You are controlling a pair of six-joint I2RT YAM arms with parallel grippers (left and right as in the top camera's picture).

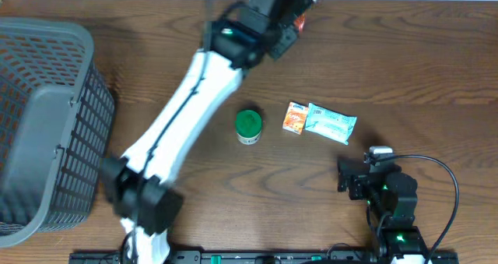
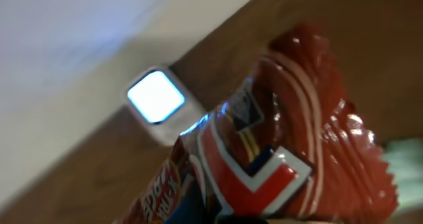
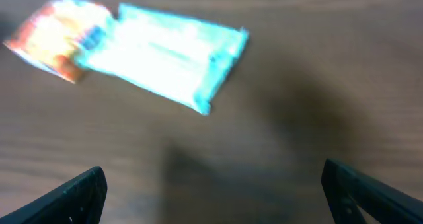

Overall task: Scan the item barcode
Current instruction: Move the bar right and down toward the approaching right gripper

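near scanner, left pincer grips red bag, print partly readable; right pincer open.

Counted on the tabletop: one basket at the left edge; one jar, one orange packet and one teal packet mid-surface. Far edge: one red bag, one scanner.

The table is dark wood with a plain grain and a dull sheen. The bag is glossy, crinkled red plastic film. The basket is matt grey plastic mesh, and the teal pack is shiny wrap.
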